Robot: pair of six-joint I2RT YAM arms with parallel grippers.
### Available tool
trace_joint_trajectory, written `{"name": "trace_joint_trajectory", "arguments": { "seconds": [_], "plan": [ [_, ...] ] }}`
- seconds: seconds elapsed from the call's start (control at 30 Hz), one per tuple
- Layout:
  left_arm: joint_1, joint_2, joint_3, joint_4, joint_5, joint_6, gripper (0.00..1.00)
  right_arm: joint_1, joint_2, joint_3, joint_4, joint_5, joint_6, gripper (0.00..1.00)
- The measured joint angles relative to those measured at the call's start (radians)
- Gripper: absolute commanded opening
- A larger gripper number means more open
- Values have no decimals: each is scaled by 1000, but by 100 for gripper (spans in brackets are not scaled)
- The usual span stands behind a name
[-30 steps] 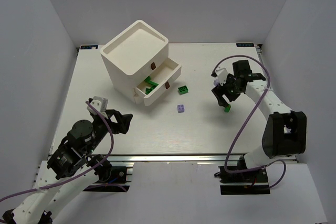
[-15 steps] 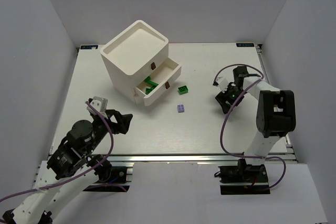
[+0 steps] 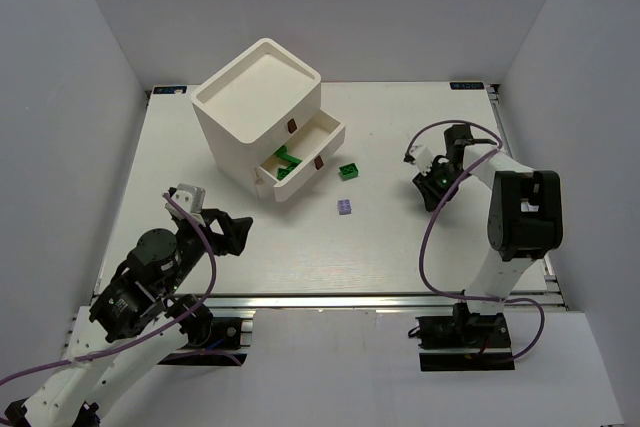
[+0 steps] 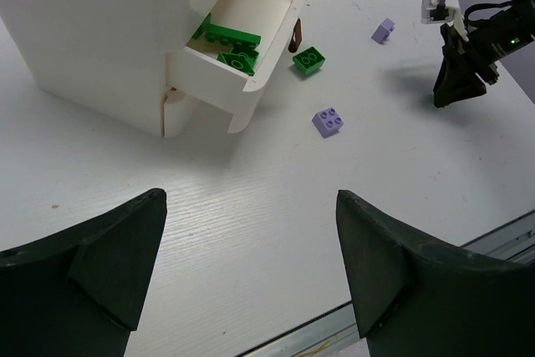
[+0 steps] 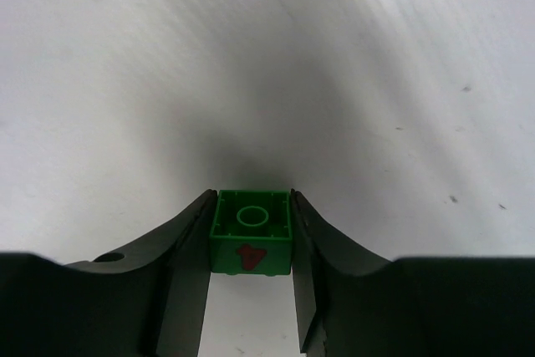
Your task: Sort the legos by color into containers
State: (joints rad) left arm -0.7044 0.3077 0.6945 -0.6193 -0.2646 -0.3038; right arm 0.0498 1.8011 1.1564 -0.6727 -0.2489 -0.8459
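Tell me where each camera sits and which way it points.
Top external: above and behind the bases, looking down on the white table, white rounded plastic cabinet, left arm and right arm.
Left wrist: near-left, angled toward the cabinet's open drawer; own dark fingers at bottom.
Right wrist: close over the table, fingers gripping a small green studded brick.
Shared: top and left wrist both show a pale purple brick.

The green brick (image 5: 251,244) is showing smooth, glossy plastic between the right gripper's (image 5: 251,206) matt black jaws. The white bench (image 3: 400,247) is looking matt and finely streaked, and the cabinet (image 3: 250,122) is showing smooth white plastic.
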Motion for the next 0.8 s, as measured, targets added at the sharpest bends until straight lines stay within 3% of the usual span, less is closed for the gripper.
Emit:
{"name": "trace_joint_trajectory", "arguments": {
  "seconds": [0.2, 0.4, 0.67, 0.8],
  "plan": [
    [0, 0, 0, 0, 0, 0, 92, 78, -62, 176, -181, -188, 23, 2],
    [0, 0, 0, 0, 0, 0, 92, 325, -130, 454, -114, -362, 208, 3],
    [0, 0, 0, -1, -5, -1, 92, 540, 44, 732, 64, -349, 459, 10],
    [0, 0, 0, -1, -6, -1, 93, 583, 150, 786, 111, -299, 527, 25]
  ]
}}
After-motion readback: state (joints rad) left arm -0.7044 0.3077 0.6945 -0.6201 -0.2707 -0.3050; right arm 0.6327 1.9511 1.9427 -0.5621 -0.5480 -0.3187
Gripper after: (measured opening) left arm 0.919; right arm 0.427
